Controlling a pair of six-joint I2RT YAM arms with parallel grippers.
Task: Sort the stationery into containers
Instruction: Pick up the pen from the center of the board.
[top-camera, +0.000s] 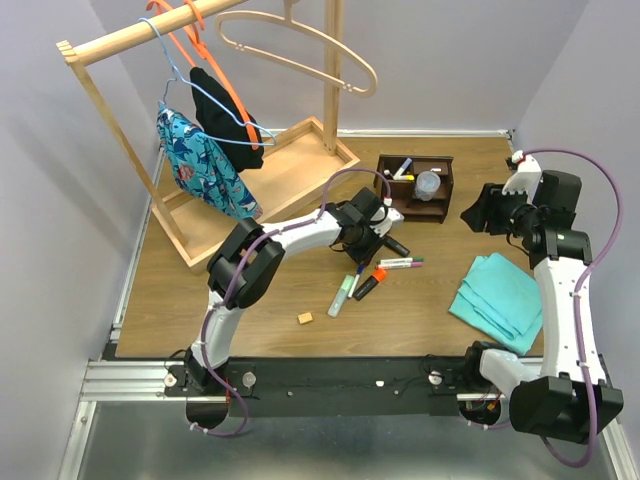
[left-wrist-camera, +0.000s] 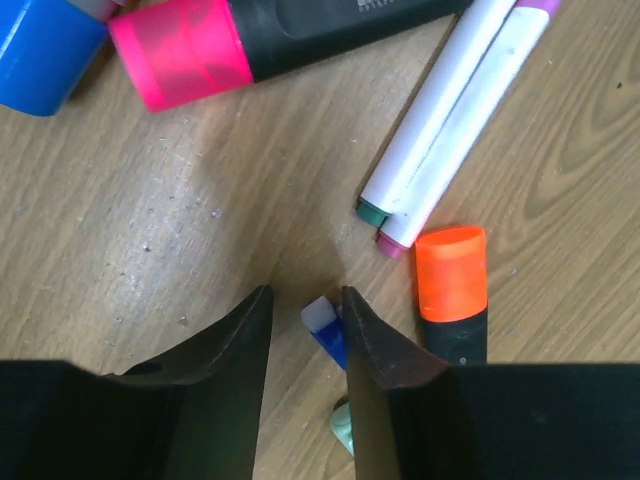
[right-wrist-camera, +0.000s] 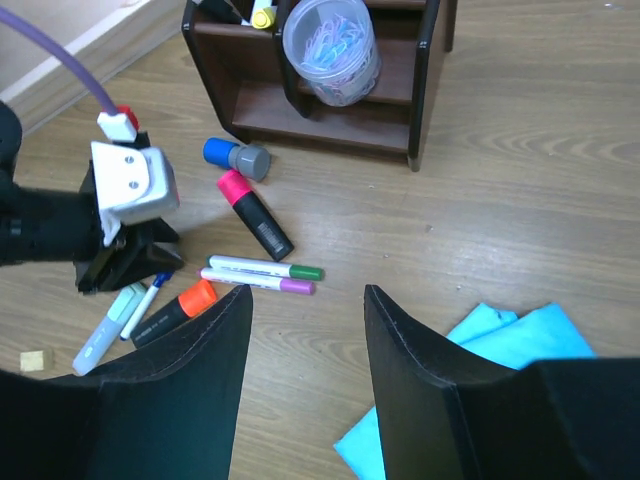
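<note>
Brown tabletop (left-wrist-camera: 200, 200) shows between the two fingers of my left pincer (left-wrist-camera: 305, 297), which stands partly open, low over the scattered stationery, with nothing clamped. The blue-capped pen (left-wrist-camera: 326, 333) pokes its end into the gap, close against one finger, though I cannot tell whether they touch. Just beyond lie the orange highlighter (left-wrist-camera: 452, 280), two white markers (left-wrist-camera: 450, 120) side by side with green and purple caps, and the pink highlighter (left-wrist-camera: 180, 50). A pale green highlighter (right-wrist-camera: 105, 335) sits beside the pen, and the tan eraser cube (top-camera: 305, 318) lies apart, nearer my bases. My right pincer (right-wrist-camera: 305, 300) hangs above the table, jaws half open and empty, near the teal cloth (right-wrist-camera: 500, 335). The dark wooden organizer (right-wrist-camera: 425, 90) stands at the far side, with the round cup (right-wrist-camera: 330, 45) of purple clips set in it.
</note>
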